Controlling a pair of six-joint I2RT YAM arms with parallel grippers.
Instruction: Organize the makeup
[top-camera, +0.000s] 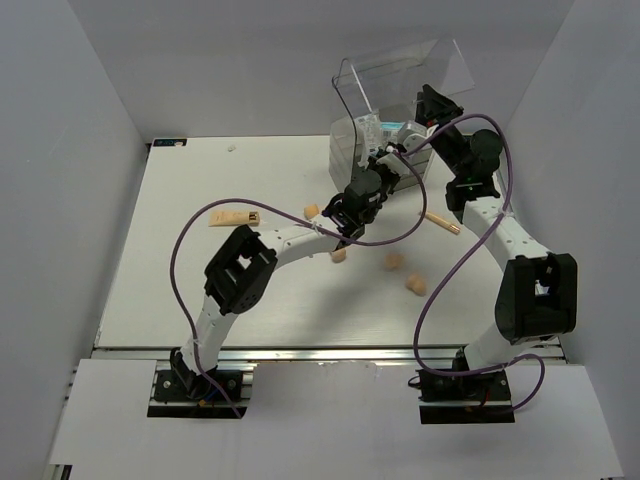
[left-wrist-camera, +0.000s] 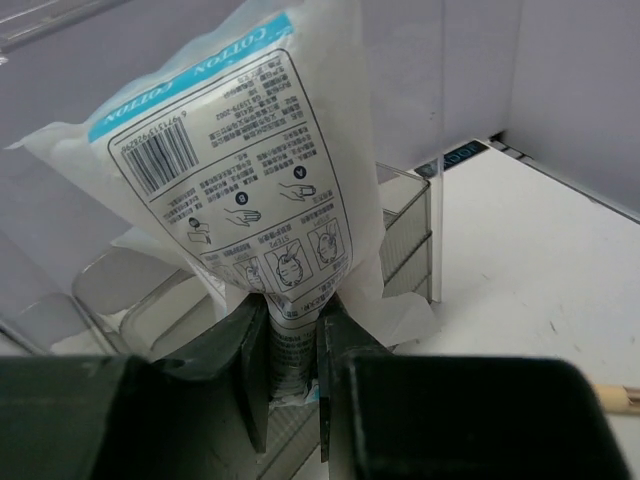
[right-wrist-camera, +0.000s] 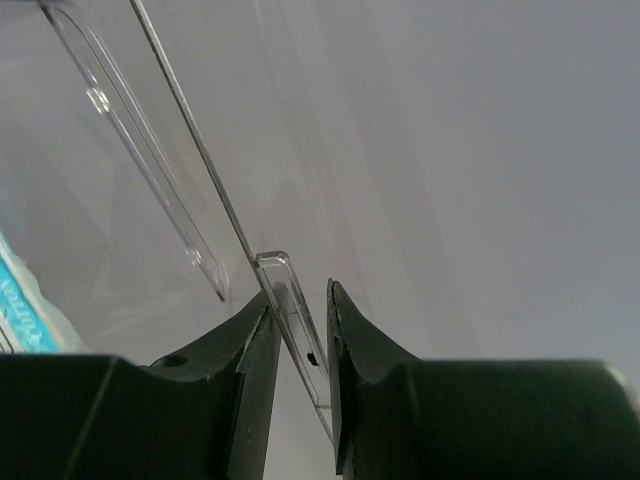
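From above, the left gripper (top-camera: 384, 160) reaches to the clear box (top-camera: 372, 140) at the table's (top-camera: 200, 290) far edge. It is closed on one packet (top-camera: 378, 130) and holds it over the box. The right gripper (top-camera: 430, 104) is pinched on the box's raised lid (top-camera: 400, 70). Four peach sponges (top-camera: 338, 255) lie scattered on the table between the arms. One beige tube (top-camera: 232, 218) lies to the left, and one thin stick (top-camera: 438, 222) lies by the right arm.

At the left wrist, the narrowly parted jaws clamp the bottom edge of the packet (left-wrist-camera: 240, 170), which stands upright above the box (left-wrist-camera: 405, 230).

At the right wrist, the jaws stand close together on the clear tab of the lid (right-wrist-camera: 290, 300).
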